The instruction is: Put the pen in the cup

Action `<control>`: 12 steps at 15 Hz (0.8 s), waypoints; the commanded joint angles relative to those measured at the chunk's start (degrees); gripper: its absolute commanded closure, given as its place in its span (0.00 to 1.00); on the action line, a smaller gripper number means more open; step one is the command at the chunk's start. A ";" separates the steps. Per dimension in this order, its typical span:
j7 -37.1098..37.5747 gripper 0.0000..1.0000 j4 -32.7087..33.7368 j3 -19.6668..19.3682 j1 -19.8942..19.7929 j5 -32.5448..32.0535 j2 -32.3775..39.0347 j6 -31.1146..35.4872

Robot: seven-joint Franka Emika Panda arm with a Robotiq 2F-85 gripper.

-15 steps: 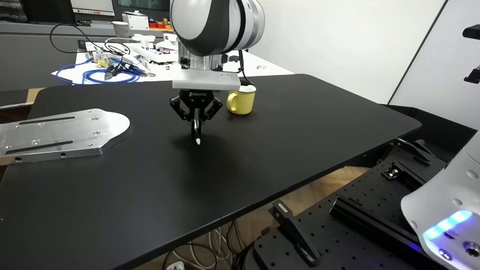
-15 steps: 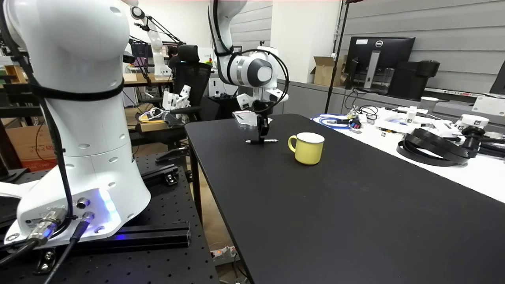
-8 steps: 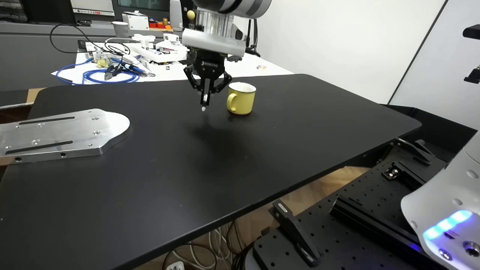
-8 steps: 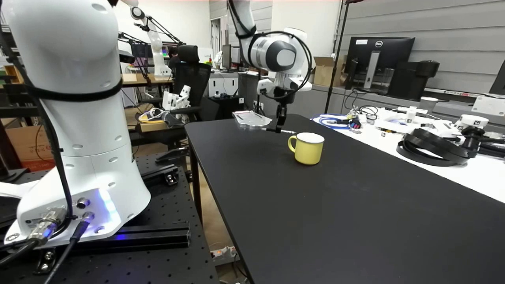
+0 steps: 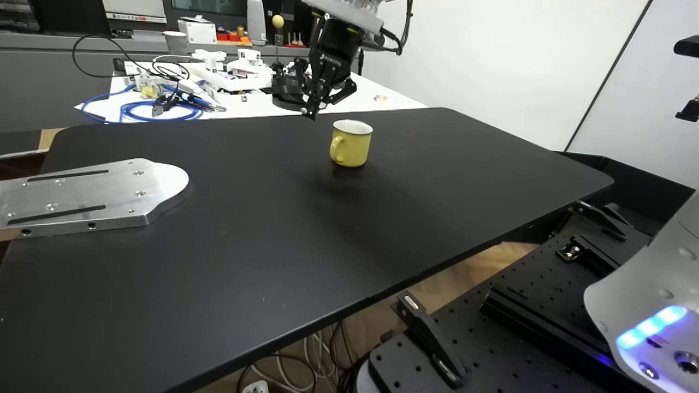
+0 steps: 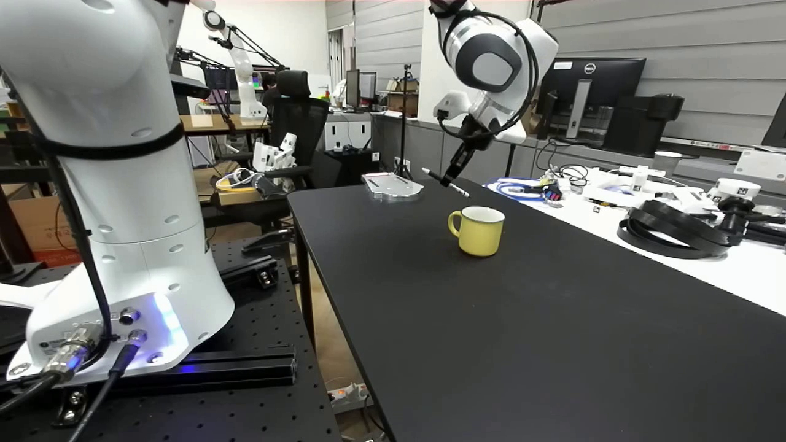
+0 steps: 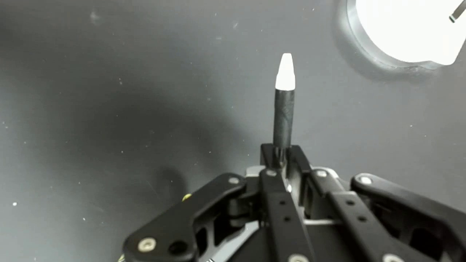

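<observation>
My gripper (image 7: 281,155) is shut on the pen (image 7: 284,116), whose black grip section and white tip stick out past the fingertips in the wrist view. In an exterior view the pen (image 6: 459,191) is held in the air, slanted, with its white tip higher and away from the cup. The gripper (image 6: 447,179) is tilted there. The yellow cup (image 6: 480,233) with a pale rim stands upright on the black table, its handle on the side towards the pen. In an exterior view the gripper (image 5: 309,113) is above and behind the cup (image 5: 349,147). Only a yellow sliver (image 7: 186,197) of it shows in the wrist view.
A silver metal plate (image 5: 98,191) lies on the black table (image 5: 273,262); it also shows in the wrist view (image 7: 404,32). A white table (image 6: 755,270) with cables and parts adjoins the black table. The robot's white base (image 6: 141,276) stands beyond the table edge.
My gripper has lifted the pen off the table and carried it up and towards the cup's side. The gripper and pen have tilted. The cup has not moved.
</observation>
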 commanded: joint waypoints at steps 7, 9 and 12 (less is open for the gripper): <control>-1.56 0.97 5.54 -4.84 -6.84 13.91 0.67 -22.22; -1.61 0.97 5.25 -6.19 -7.29 14.84 0.87 -23.75; -1.72 0.97 4.61 -7.87 -7.94 16.72 1.84 -24.57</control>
